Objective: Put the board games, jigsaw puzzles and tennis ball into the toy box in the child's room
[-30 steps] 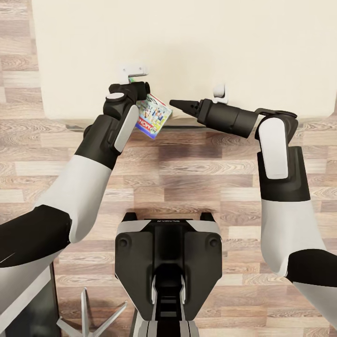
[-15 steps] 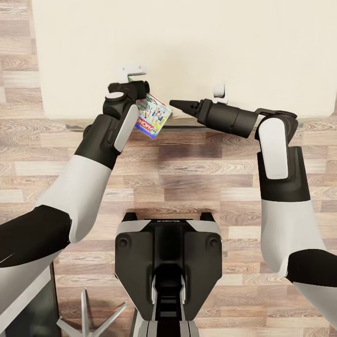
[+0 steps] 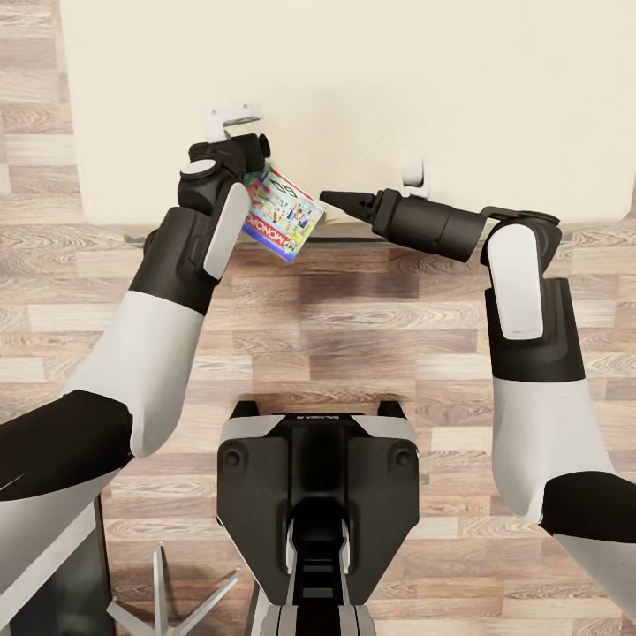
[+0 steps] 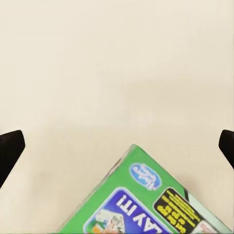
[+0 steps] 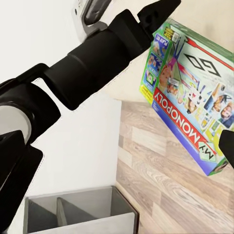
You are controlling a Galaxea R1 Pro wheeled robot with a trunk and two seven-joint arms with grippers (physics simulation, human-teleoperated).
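Upper left of centre in the head view, a green-bordered game box (image 3: pixel 284 212) printed "MY MONOPOLY" hangs tilted, one corner down, straddling the near edge of the cream bed (image 3: pixel 495 79) and the plank floor (image 3: pixel 353 336) below it. The left gripper (image 3: pixel 254 159) is open above the box's upper corner, its wrist bent above the mattress edge, and a small white bracket (image 3: pixel 231 115) is mounted on it. From the right wrist view the box (image 5: pixel 192 95) shows its printed face slanting across the upper right of the frame, with a black finger (image 5: pixel 158 12) of the left gripper near its top corner; a grey open shelf unit (image 5: pixel 80 212) stands on the floor (image 5: pixel 165 175) at the lower left. The left wrist view has the green corner of the box (image 4: pixel 146 200) rising from the lower edge against the pale mattress (image 4: pixel 117 63), with a dark fingertip (image 4: pixel 9 148) at either side. The right gripper (image 3: pixel 340 198) points left at mid-height in the head view, just right of the box and apart from it, its fingers wide open but seen edge-on and holding nothing. Another white bracket (image 3: pixel 413 174) is mounted on the right arm's wrist. The robot's dark trunk (image 3: pixel 316 495) fills the lower centre.
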